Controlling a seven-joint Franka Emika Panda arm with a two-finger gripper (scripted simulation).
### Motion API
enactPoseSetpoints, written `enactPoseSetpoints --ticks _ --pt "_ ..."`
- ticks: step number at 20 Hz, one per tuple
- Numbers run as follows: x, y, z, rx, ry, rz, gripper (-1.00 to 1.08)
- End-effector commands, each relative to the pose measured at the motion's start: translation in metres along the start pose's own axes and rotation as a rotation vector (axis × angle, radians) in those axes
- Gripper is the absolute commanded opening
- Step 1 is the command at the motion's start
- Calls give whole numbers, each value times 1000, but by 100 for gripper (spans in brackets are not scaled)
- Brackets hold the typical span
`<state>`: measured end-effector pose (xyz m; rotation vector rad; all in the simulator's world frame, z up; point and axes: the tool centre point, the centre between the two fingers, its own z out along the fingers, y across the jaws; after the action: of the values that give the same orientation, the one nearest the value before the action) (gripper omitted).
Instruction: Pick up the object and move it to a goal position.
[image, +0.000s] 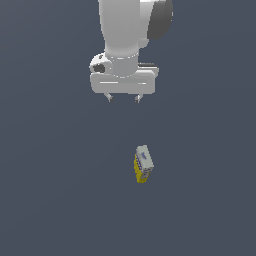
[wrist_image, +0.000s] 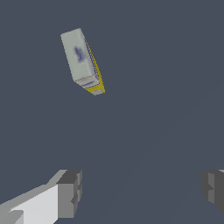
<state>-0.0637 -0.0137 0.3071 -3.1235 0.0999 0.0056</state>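
The object (image: 143, 163) is a small box with yellow sides and a grey-white printed face, lying on the dark floor a little to the exterior view's right of centre. In the wrist view the object (wrist_image: 82, 61) shows its pale face with a blue mark and a yellow edge. My gripper (image: 123, 98) hangs well above the floor, apart from the box, which lies nearer the camera and slightly to the exterior view's right of it. The gripper (wrist_image: 142, 192) is open, its two fingers wide apart with nothing between them.
A flat dark grey floor (image: 50, 200) fills both views. The white arm (image: 127, 30) comes down from the upper edge of the exterior view.
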Motion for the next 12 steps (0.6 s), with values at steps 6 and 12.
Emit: enactPoseSetpoints --ticks 6,12 --pt "2 -14 -1 -1 4 -42 100" --pt "4 -28 -2 -2 9 -83 100"
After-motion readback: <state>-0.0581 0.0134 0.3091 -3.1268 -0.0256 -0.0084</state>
